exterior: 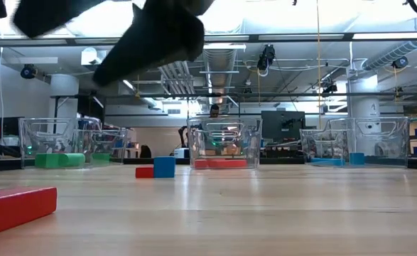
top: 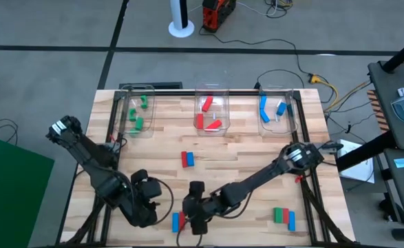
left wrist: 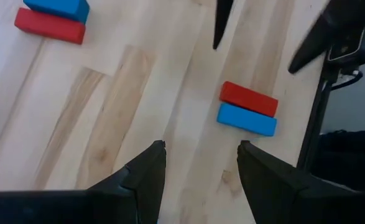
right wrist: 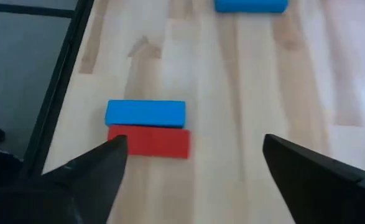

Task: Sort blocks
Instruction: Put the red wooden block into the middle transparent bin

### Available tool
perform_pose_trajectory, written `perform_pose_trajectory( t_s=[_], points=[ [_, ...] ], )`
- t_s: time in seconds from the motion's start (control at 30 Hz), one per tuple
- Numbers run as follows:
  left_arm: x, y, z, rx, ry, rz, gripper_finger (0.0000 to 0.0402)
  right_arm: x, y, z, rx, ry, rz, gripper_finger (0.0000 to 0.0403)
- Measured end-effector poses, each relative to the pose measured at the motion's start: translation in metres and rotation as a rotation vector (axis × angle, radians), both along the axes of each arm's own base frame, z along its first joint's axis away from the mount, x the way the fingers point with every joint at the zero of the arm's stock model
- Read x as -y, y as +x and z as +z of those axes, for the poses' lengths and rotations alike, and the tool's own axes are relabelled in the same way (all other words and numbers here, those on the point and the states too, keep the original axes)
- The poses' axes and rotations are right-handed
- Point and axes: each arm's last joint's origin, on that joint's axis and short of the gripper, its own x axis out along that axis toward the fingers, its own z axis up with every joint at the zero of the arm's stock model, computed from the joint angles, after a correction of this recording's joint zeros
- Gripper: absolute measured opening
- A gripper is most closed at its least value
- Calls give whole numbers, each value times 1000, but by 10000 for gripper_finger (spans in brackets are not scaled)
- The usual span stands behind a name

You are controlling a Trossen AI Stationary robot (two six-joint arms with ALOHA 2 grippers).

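I hold the right gripper (top: 196, 222) at the table's 6 o'clock edge, jaws released and empty, above the red block (right wrist: 148, 141) and the blue block (right wrist: 145, 114) lying side by side, touching. I judge both light, rigid and smooth; I would pinch the red one across its narrow width at mid-length. The left gripper (top: 149, 202) waits at 7 o'clock, jaws likewise released and empty. The wooden table (top: 257, 155) is flat; three clear bins (top: 212, 110) stand at 12 o'clock.
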Motion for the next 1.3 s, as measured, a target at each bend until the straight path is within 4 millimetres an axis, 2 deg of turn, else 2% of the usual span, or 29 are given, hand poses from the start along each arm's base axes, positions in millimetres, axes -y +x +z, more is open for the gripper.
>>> perform_pose_trajectory(
  t_s=[0.17, 0.43, 0.63, 0.8, 0.97, 1.17, 1.3],
  points=[
    [4, -4, 0, 3, -19, 11, 176, -13, 9, -7, -14, 42, -11, 398],
    [5, -5, 1, 7, -31, 21, 176, -21, 17, -36, -56, 49, -37, 398],
    [5, -5, 1, 6, -30, 22, 176, -22, 18, -48, -79, 50, -52, 398],
    [5, -5, 1, 7, -29, 22, 176, -22, 18, -50, -88, 89, -93, 398],
    [5, -5, 1, 21, -16, 29, 176, -23, 18, -50, -112, 118, -20, 398],
    [5, -5, 1, 24, -14, 30, 176, -24, 19, -50, -107, 132, -19, 398],
    [5, -5, 1, 24, -14, 30, 176, -27, 20, -49, -121, 197, 51, 398]
  ],
)
